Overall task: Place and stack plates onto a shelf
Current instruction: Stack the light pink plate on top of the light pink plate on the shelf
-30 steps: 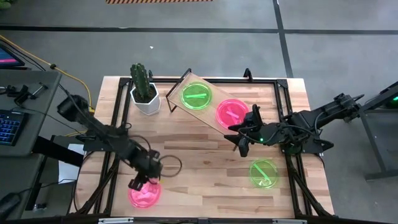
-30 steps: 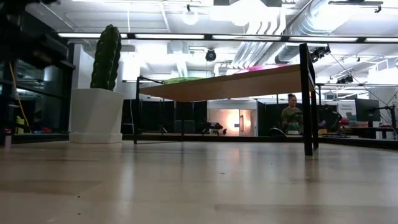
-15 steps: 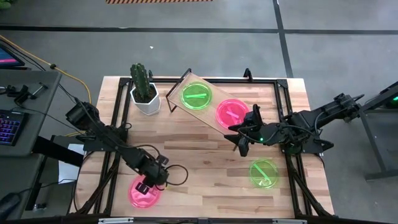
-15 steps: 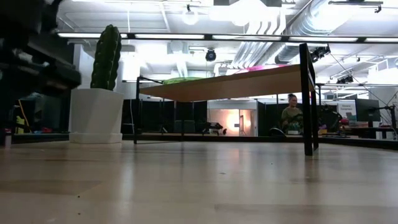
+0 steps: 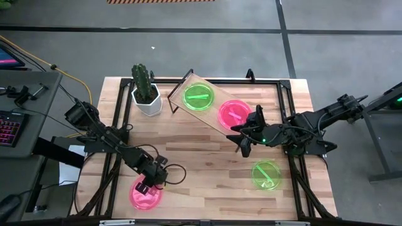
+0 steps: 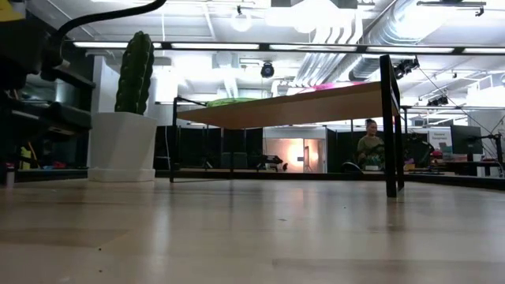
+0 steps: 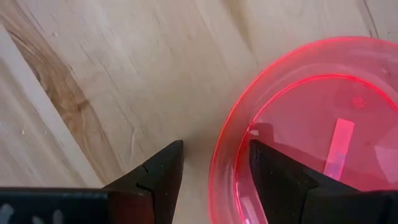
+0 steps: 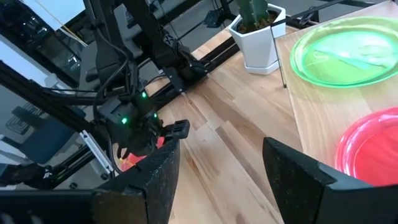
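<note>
Bench (image 5: 207, 157): butcher-block top carrying all items. The shelf (image 5: 210, 104) stands at the far middle, set at an angle, with a potted cactus (image 5: 146, 89) just to its left. It bears a green plate (image 5: 198, 97) toward its left end and a pink plate on the shelf (image 5: 233, 113) toward its right end.

Left arm: its end effector (image 5: 148, 183) is low over the near-left corner, at the far edge of the pink plate on the bench (image 5: 145, 194). In the left wrist view the fingers (image 7: 158, 177) are parted, one outside the rim on bare wood, the other inside over the plate's floor; the rim lies in the gap, not yet gripped. The coming closure likely turns on this straddle.

Right arm: its end effector (image 5: 244, 142) waits just near of the shelf's right end, spread open and empty. A second green plate on the bench (image 5: 266, 174) lies near-right of it, apart.
</note>
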You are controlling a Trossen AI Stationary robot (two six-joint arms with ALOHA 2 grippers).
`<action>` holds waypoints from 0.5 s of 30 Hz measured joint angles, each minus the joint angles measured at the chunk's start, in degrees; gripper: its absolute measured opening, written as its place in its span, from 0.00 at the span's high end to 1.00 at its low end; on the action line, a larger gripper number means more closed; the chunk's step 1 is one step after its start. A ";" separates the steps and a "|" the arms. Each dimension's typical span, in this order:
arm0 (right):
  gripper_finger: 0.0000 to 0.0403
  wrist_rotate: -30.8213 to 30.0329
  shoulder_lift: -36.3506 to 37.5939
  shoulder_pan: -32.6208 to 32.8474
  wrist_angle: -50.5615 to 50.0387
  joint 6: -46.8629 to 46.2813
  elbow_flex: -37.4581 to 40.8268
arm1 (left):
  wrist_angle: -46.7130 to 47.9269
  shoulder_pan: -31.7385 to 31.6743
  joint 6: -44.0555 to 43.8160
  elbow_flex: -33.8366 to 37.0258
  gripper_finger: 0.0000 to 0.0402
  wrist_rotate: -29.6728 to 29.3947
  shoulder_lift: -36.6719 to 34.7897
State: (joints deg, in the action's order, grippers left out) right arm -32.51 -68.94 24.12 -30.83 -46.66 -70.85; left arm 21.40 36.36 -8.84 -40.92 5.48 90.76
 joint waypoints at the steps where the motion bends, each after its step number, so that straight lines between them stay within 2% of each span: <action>1: 0.47 -0.14 -0.01 0.00 0.00 -0.04 0.00 | -0.55 -0.02 0.00 0.40 0.58 0.22 -0.04; 7: 0.47 -0.42 -0.01 0.00 -0.22 -1.09 0.00 | -2.20 -0.07 0.09 1.56 0.69 0.60 0.03; 15: 0.47 -0.40 -0.01 0.00 -0.22 -1.31 0.00 | -2.70 -0.37 -1.48 1.61 0.97 -0.43 0.13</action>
State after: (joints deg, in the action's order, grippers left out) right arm -32.91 -68.95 24.12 -31.05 -47.97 -70.85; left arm 18.69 35.99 -10.32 -39.31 5.05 90.89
